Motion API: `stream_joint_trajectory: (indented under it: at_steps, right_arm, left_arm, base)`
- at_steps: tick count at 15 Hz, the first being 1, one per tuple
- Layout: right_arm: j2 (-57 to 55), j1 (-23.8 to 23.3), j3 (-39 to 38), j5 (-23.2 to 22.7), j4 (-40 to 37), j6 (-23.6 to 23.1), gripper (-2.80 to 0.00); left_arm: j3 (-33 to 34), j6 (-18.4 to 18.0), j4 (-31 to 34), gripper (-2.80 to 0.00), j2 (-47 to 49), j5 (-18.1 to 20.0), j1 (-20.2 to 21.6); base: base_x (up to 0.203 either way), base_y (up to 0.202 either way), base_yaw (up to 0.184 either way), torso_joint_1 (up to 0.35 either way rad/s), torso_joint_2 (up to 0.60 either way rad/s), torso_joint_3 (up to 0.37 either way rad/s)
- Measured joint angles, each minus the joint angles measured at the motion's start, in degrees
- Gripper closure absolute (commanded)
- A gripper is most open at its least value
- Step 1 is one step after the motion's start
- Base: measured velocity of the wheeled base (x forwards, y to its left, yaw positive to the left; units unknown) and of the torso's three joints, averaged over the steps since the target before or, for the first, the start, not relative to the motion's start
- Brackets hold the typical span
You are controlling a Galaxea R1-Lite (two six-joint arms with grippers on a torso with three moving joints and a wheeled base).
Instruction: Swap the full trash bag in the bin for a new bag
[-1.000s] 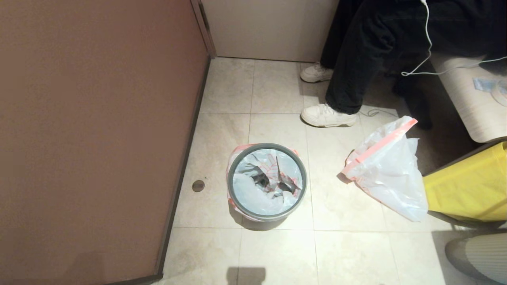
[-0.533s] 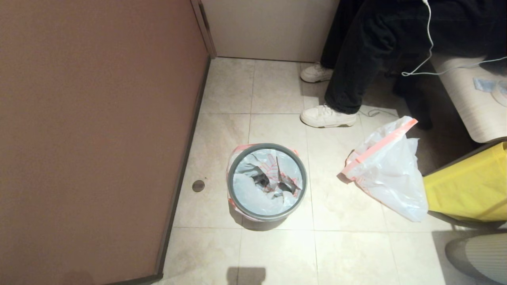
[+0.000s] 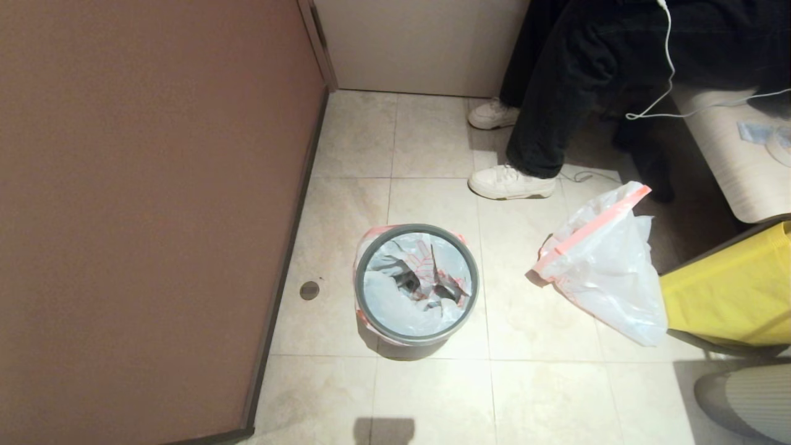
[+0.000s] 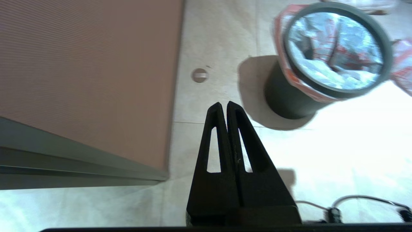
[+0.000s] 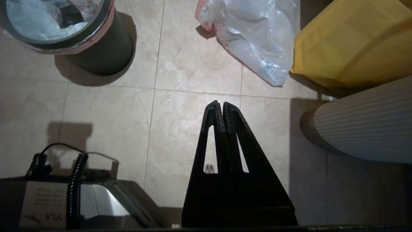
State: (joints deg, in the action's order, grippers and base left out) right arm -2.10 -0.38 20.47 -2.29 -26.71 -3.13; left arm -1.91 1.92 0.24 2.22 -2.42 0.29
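Wrist views: left end effector point(image 4: 224, 103) and right end effector point(image 5: 218, 103) closed, empty.

A pale beige tiled floor point(image 3: 432, 395) with thin grout lines fills the scene. Along the left side stands a tall, flat reddish-brown panel point(image 3: 148, 204) with a dark grey base strip, and a small round grey metal disc point(image 3: 309, 290) sits in the floor just beside it. At the far end is a light cream wall panel point(image 3: 420, 43). A person in loose black trousers point(image 3: 556, 80) and white low sneakers point(image 3: 510, 182) sits with feet on the tiles there. A thin white cable point(image 3: 669, 68) hangs down across a pale beige cushioned seat point(image 3: 735, 161). Below the seat, a bright yellow plastic bag point(image 3: 732, 296) lines a dark frame, and a ribbed off-white rounded object point(image 3: 751, 398) lies near the lower right corner.
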Motion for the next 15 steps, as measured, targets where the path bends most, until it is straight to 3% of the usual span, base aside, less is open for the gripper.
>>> stream_joint_trajectory:
  at_steps: [6,15]
  right_arm:
    - [2.1,0.0,-18.7,3.3,28.1,2.2,0.0]
    - [2.1,0.0,-20.5,3.0,28.4,2.7,0.0]
  left_arm:
    - [0.7,-0.2,0.3,0.0,-2.2,1.9,-0.2]
    - [0.7,0.2,0.4,0.0,-2.4,2.4,-0.6]
  base:
    - [0.0,0.0,0.0,0.0,0.0,0.0]
    - [0.0,0.0,0.0,0.0,0.0,0.0]
